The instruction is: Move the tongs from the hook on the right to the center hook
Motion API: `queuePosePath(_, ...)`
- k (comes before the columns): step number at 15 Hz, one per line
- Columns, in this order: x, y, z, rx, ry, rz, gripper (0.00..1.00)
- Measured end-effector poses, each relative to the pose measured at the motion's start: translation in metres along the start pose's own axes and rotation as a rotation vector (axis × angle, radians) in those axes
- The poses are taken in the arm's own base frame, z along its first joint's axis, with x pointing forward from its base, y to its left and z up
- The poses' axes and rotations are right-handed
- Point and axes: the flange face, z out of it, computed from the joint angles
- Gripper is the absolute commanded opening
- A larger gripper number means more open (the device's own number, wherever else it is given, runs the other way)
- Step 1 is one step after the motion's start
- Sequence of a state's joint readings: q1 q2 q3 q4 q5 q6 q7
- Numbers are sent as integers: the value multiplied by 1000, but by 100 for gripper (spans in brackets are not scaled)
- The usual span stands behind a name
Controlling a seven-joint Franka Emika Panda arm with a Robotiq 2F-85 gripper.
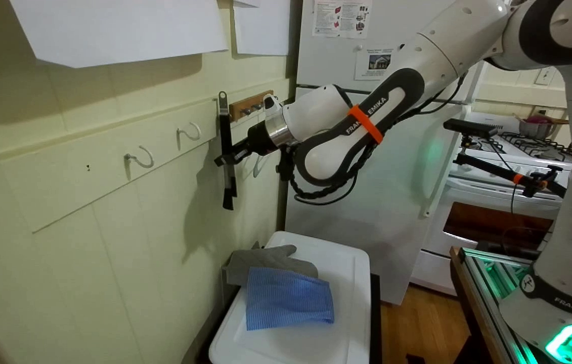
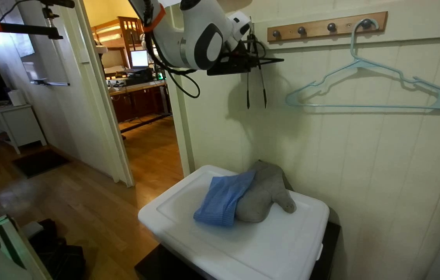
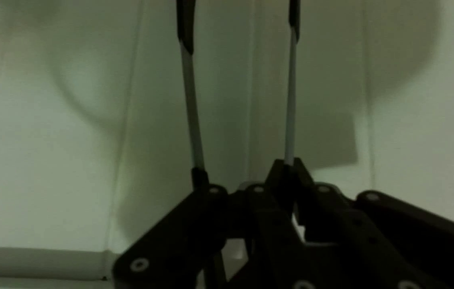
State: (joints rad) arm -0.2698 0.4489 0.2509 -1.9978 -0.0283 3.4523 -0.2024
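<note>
Tongs (image 1: 225, 131) held roughly upright in front of pale wall (image 1: 164, 283), loop end up, tips down. One leg pinched between the fingers (image 3: 275, 174) of the gripper (image 3: 287, 163); other leg seen outside the grip, spread from the first, in the wrist view. In an exterior view, the loop is shown apart from two white hooks (image 1: 140, 162) mounted on a board (image 1: 108, 167); whether anything behind it is touched cannot be told. Wooden rail (image 2: 317, 29) with dark knobs (image 2: 332, 27) seen near the tongs; light blue hanger (image 2: 361, 63) hung from the rail's end knob. Below, blue cloth (image 2: 223, 198) laid partly over grey mitt (image 2: 264, 194) on white surface (image 2: 282, 249).
</note>
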Motion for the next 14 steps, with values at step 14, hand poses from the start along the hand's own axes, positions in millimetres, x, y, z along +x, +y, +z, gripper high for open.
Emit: queuePosePath(14,29,-8,-40,-30,54,13,2)
